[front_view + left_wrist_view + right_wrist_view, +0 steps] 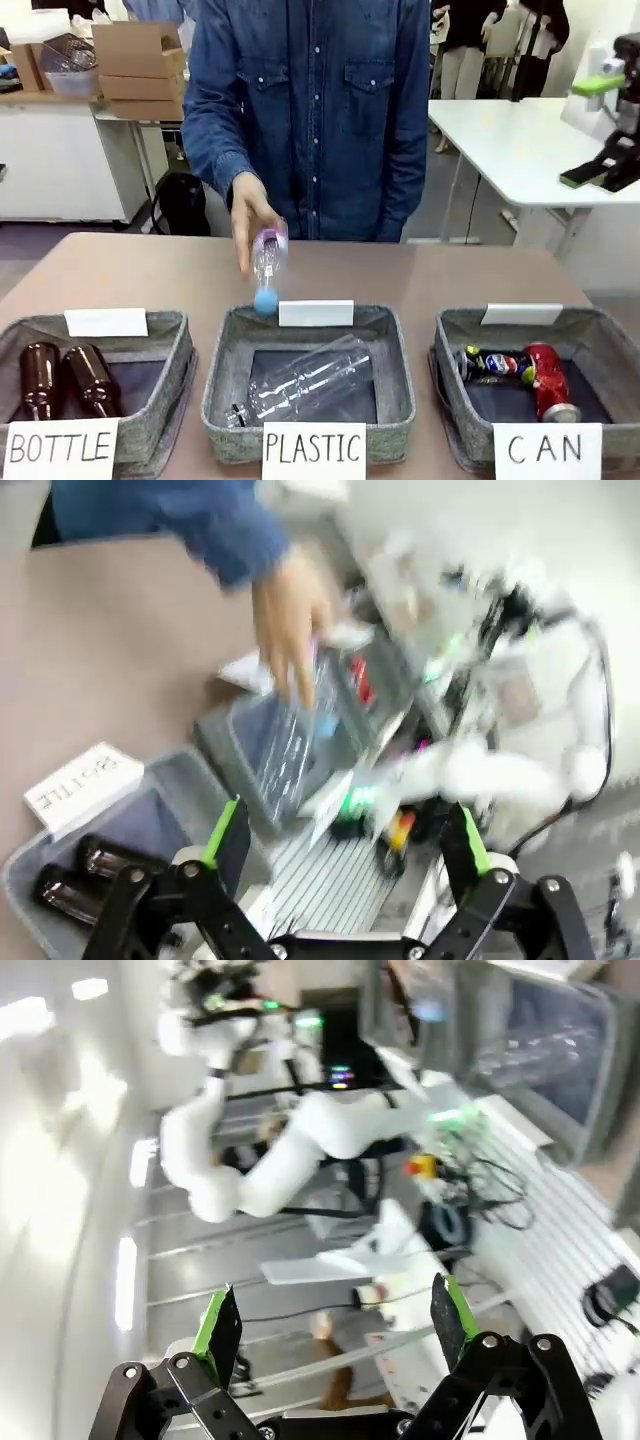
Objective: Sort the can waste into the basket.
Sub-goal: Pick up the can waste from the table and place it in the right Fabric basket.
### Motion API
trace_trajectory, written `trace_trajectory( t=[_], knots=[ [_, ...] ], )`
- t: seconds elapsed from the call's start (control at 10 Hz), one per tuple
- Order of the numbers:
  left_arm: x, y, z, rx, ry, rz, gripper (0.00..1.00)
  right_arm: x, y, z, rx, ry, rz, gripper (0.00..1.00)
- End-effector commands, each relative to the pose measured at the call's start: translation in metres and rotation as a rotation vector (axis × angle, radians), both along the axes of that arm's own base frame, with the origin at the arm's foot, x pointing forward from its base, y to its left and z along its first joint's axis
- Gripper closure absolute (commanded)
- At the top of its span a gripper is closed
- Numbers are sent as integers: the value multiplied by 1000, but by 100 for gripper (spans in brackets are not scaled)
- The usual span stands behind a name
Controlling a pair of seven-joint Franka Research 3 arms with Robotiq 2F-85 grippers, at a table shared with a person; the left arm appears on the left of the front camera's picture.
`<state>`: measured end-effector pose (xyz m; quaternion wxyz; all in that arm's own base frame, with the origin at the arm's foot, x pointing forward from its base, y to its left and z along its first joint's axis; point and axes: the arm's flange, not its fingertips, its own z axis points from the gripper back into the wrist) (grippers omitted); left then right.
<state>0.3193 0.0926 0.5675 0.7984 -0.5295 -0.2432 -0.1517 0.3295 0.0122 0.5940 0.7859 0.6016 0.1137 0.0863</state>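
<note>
The grey basket signed "CAN" (pixel 452 385) stands at the front right. In it lie the dark blue can (pixel 495 365) and, to its right, the dented red can (pixel 548 385), close together. A blurred red streak in the left wrist view looks like the red can (pixel 358 677). My right gripper (pixel 592 130) hangs high at the right edge, well above that basket, open and empty; its own view shows the right gripper (pixel 335 1315) open too. My left gripper (pixel 345 835) is open with nothing in it, over the robot's side of the table.
A person's hand (pixel 250 215) holds a clear plastic bottle (pixel 268 262), blue cap down, over the middle "PLASTIC" basket (pixel 225 375), which has another clear bottle (pixel 310 380). The left "BOTTLE" basket (pixel 170 385) holds two brown glass bottles (pixel 65 378). The left wrist view is motion-blurred.
</note>
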Motion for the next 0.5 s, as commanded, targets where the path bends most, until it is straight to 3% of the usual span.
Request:
trace_trajectory(
  t=[0.0, 0.1, 0.4],
  knots=[
    [9, -32, -28, -110, -49, 43, 0, 8, -9, -1, 125, 76, -177, 0],
    [0, 0, 0, 0, 0, 0, 0, 0, 0, 0, 0, 0, 0, 0],
    [0, 0, 0, 0, 0, 0, 0, 0, 0, 0, 0, 0, 0, 0]
  ],
)
